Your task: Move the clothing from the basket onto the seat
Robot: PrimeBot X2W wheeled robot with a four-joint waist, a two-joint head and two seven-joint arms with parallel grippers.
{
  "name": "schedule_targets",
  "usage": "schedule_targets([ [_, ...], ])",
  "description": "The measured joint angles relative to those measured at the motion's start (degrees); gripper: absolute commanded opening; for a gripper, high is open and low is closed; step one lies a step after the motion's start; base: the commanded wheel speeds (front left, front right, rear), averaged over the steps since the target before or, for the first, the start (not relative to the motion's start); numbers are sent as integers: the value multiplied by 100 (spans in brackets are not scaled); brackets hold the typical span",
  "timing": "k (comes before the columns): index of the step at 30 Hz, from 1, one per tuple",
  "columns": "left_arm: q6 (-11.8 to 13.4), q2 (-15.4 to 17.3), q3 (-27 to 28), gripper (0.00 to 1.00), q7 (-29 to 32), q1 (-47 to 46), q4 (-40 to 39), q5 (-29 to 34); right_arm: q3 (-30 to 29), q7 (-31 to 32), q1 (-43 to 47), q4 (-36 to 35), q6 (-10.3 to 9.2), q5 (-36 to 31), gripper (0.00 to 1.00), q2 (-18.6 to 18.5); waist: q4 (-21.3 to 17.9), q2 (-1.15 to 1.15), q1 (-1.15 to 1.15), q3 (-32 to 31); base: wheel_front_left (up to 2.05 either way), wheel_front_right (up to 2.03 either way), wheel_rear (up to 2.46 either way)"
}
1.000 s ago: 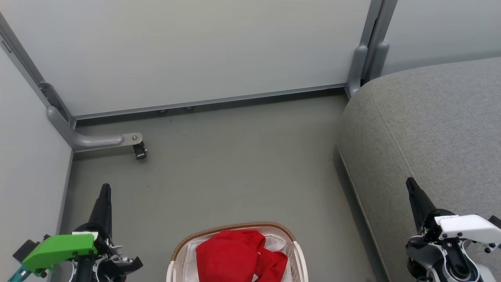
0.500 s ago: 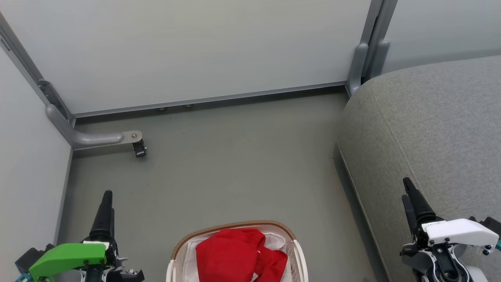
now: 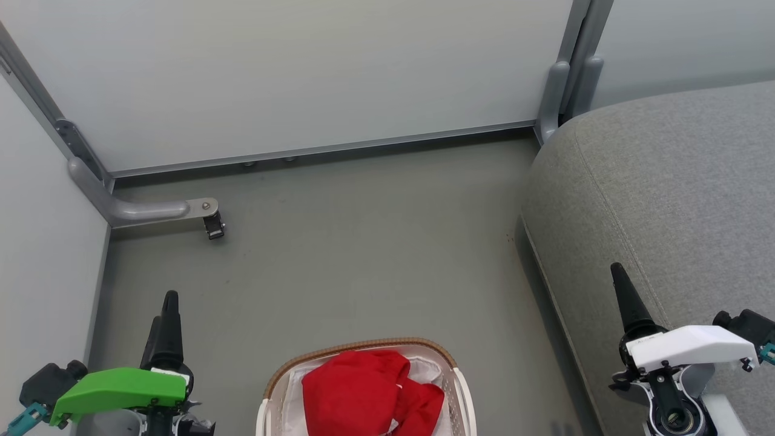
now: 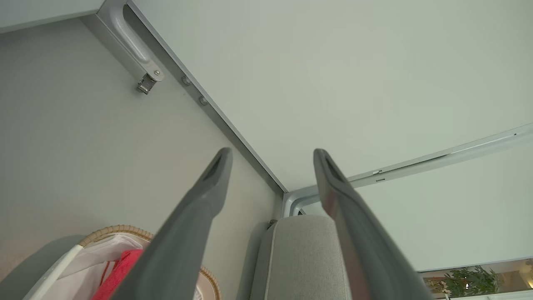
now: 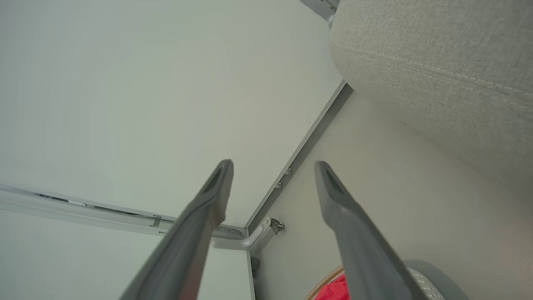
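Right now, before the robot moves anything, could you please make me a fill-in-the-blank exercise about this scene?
The clothing in the basket is ____ in colour.
The left gripper and the right gripper both have jaws standing ____.
The grey seat is on the robot's ____ side of the basket.
Missing words: red; open; right.

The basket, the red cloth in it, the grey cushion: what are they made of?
The basket looks like matt white plastic, its wall pierced with holes; the brown rim seems woven, perhaps rattan. The clothing is soft red fabric, crumpled in folds; fibre unclear. The seat looks upholstered in coarse grey woven cloth, matt, with a stitched seam.
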Motion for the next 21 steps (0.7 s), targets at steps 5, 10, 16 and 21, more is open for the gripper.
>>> schedule_targets([
  [5, 0, 26, -79, 100, -113, -7, 10, 543, 114, -102, -82, 4, 1, -504, 100, -10, -7, 0, 0, 16, 0, 0, 0],
  [10, 0, 67, -166, 100, -219, -29, 34, 1003, 229, -205, -105, 42, 1, -983, 100, -30, -17, 0, 0, 24, 0, 0, 0],
  [16, 0, 122, -247, 100, -343, -43, 98, 1544, 334, -324, -213, 99, 1, -1524, 100, -51, -30, 0, 0, 25, 0, 0, 0],
  [21, 0, 190, -356, 100, -427, -86, 138, 1972, 389, -423, -240, 182, 1, -1963, 100, -54, -38, 0, 0, 31, 0, 0, 0],
])
